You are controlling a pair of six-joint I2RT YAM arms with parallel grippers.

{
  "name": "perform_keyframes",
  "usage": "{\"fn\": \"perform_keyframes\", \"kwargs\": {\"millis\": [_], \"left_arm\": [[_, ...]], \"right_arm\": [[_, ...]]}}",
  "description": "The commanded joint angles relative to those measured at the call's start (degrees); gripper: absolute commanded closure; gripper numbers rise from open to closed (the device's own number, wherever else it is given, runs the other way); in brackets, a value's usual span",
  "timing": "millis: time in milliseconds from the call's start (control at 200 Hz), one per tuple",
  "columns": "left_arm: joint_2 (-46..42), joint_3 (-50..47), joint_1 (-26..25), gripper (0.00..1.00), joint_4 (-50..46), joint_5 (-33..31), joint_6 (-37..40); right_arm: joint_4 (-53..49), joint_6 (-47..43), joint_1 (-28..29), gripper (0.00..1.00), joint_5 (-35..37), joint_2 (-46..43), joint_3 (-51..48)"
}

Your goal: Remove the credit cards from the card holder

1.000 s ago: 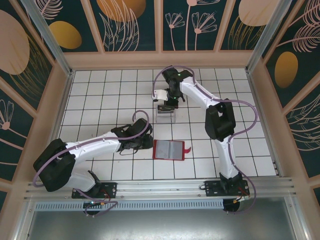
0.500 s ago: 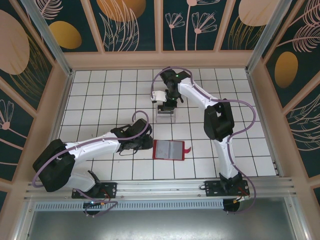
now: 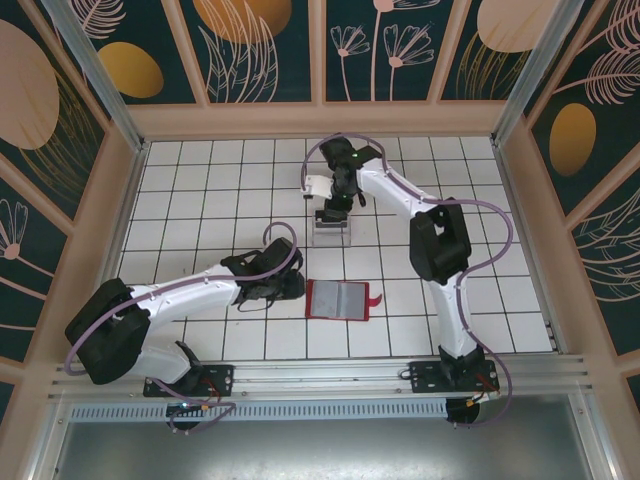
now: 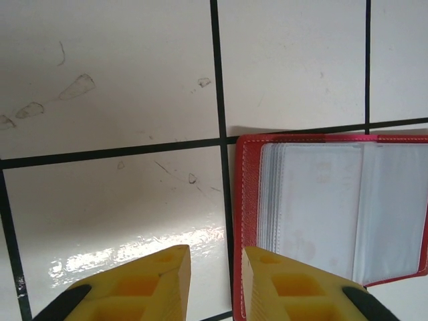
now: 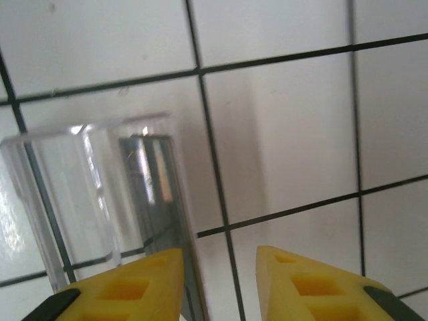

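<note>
Right wrist view: the right claw [image 5: 219, 257] has just been released, a dark credit card [image 5: 157, 200] left in the clear box [image 5: 53, 194] beneath it, one removal judged done.

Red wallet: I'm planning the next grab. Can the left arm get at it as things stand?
Probably yes: the left gripper hangs at the left edge of the open wallet, jaws slightly apart, nothing in the way.

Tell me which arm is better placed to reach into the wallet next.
Left, probably. The left gripper sits at the open wallet's left edge, jaws slightly apart. The right gripper hangs over the clear box, farther back and well away from the wallet.
</note>
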Motion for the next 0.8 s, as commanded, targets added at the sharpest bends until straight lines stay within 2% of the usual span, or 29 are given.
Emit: {"fn": "perform_keyframes", "kwargs": {"millis": [0, 240, 400, 525, 615, 796], "left_arm": [[0.47, 0.78, 1.56, 0.72, 0.70, -0.94, 1.30], [0.94, 0.86, 4.59, 0.71, 2.61, 0.91, 3.18], [2.10, 1.31, 6.15, 0.71, 2.72, 1.70, 5.10], [3.94, 2.25, 6.95, 0.71, 2.71, 2.34, 6.68], [5.27, 3.16, 7.24, 0.71, 2.80, 2.70, 7.54], [6.09, 3.90, 8.41, 0.71, 3.58, 2.89, 8.41]], "right_arm": [[5.54, 12.96, 0.21, 0.65, -2.74, -6.01, -3.02], [18.78, 38.33, 0.40, 0.64, -3.92, -15.74, -17.95], [21.98, 56.30, 1.59, 0.68, -3.80, -20.65, -25.49], [20.49, 71.57, 2.37, 0.74, -7.45, -22.26, -28.30], [20.92, 76.99, 4.09, 0.75, -10.47, -24.28, -31.36], [23.56, 83.38, 8.48, 0.74, -8.28, -30.24, -37.88]]}}
